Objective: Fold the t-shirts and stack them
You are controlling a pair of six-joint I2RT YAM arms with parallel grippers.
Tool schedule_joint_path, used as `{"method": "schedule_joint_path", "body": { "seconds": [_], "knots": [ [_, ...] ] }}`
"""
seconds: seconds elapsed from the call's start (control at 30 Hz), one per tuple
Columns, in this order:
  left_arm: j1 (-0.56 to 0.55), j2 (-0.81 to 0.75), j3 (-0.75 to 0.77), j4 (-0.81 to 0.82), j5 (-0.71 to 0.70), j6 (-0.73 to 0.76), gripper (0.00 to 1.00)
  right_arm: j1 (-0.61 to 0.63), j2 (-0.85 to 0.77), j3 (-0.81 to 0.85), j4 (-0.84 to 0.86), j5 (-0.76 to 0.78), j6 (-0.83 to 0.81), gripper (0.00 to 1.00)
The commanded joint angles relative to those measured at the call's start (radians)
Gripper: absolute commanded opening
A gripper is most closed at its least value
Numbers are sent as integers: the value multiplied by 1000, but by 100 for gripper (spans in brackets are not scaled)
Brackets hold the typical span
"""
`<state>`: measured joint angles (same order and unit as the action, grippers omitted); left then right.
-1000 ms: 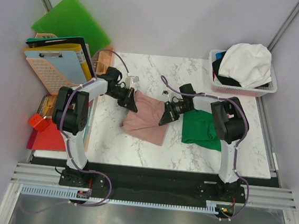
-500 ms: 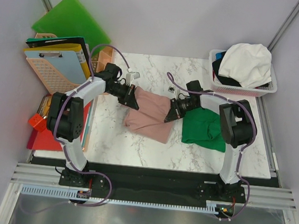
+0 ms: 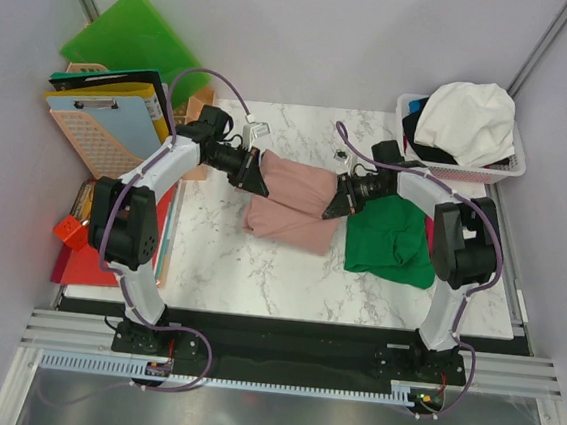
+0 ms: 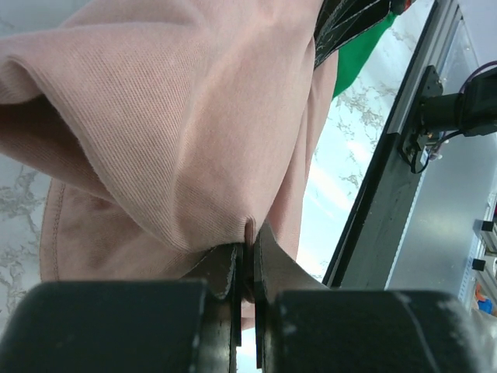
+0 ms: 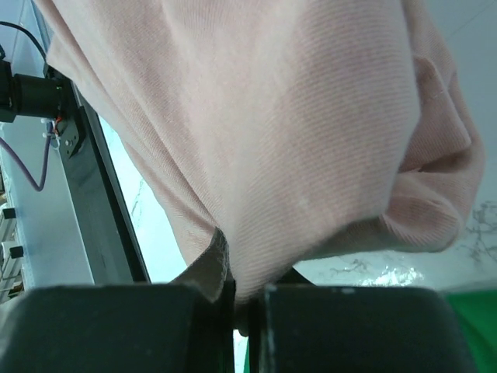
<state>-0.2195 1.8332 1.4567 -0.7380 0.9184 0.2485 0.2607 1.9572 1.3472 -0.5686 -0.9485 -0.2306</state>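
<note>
Pink t-shirt (image 3: 295,202) between inward-reaching arms, left gripper (image 3: 259,177) and right gripper (image 3: 337,201) each clamped on its cloth.

Overhead view is lit brightly and pretty evenly from above, so only soft, short shadows are thrown on the table (image 3: 258,270) under the arms (image 3: 167,168) and the pink shirt (image 3: 289,208). In the wrist views the knit is seen sharply, the bottom edge is dark and blurred, and the tabletop is blown out to bluish-white glare.

One pink t-shirt (image 3: 294,212), one green t-shirt (image 3: 391,248), one basket (image 3: 458,172), two arms (image 3: 173,162) (image 3: 425,186).
</note>
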Motion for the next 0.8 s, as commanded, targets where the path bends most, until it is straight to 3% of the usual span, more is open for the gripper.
{"method": "schedule_joint_path", "body": {
  "seconds": [0.0,0.47,0.77],
  "knots": [
    [29,-87,71,-43,34,35,2,-63,-61,13,-109,57,-70,0],
    [-102,21,148,-90,-19,38,2,-147,-152,36,-241,82,-145,0],
    [-205,195,387,-133,-46,9,2,-256,-236,36,-352,85,-240,0]
  ]
}}
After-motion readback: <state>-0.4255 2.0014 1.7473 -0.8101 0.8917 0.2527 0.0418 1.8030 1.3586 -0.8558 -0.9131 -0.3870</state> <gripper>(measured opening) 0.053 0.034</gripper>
